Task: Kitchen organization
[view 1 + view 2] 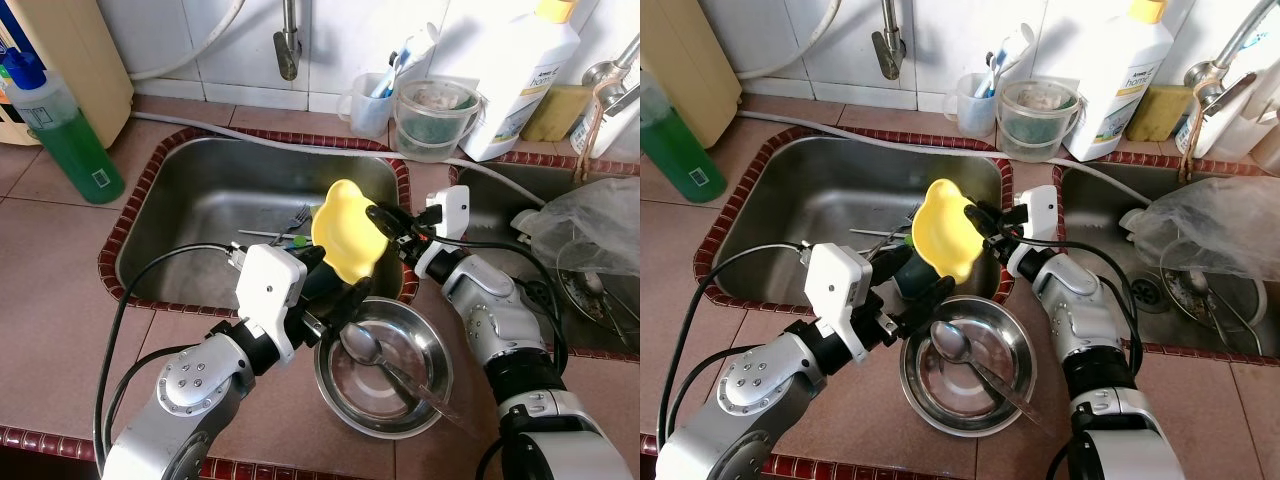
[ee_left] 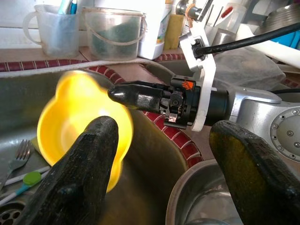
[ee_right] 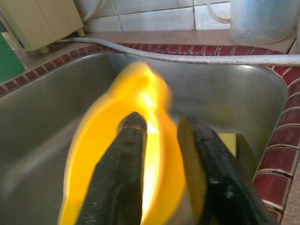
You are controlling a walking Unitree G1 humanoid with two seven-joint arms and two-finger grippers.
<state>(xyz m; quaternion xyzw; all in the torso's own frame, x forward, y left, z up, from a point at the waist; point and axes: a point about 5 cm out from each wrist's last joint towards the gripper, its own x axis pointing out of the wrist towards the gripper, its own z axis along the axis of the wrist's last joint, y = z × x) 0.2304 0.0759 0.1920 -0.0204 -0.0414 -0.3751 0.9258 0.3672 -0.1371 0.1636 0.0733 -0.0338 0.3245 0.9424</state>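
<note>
Meanwhile, the right tool (image 1: pixel 385 222) pinches a yellow bowl's (image 1: pixel 345 228) rim, tilted over the sink (image 1: pixel 200 170); the left tool (image 1: pixel 340 290), fingers spread and empty, sits just below, beside a steel bowl (image 1: pixel 385 375).

Yellow bowl (image 3: pixel 136 154) motion-blurred; green bottle (image 1: pixel 60 125) top cut off by edge.

Glossy yellow plastic bowl (image 1: pixel 347 230); shiny steel bowl (image 1: pixel 384 372) (sink (image 1: pixel 190 220) duller).
</note>
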